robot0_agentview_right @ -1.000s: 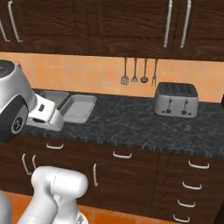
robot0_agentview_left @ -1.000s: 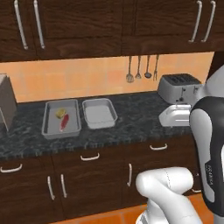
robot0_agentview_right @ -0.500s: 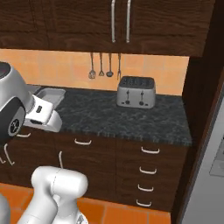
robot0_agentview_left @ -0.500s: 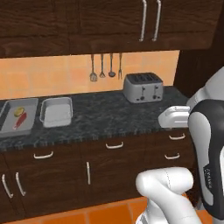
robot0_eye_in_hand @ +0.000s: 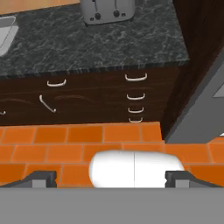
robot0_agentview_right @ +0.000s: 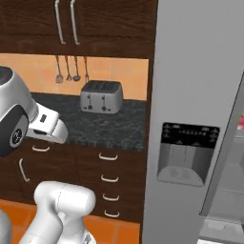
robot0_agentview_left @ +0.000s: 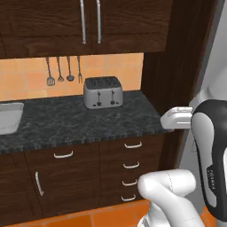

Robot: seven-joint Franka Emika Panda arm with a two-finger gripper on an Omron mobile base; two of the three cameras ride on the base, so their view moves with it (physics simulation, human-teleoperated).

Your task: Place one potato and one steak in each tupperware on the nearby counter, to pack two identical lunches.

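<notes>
Dark speckled counter (robot0_agentview_left: 80, 119) stretches beside a tall grey fridge (robot0_agentview_right: 200, 109).
Gripper (robot0_eye_in_hand: 111, 177) hangs with jaws wide apart and empty above orange floor tiles (robot0_eye_in_hand: 65, 148); one grey tupperware (robot0_agentview_left: 9, 116) sits at the counter's far left, well apart from the toaster (robot0_agentview_left: 103, 92).

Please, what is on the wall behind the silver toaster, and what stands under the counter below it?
Behind the toaster is orange tile, with four utensils hanging to its left. Under the counter are dark cabinets: a stack of drawers and doors with silver handles. Their insides are hidden.
</notes>
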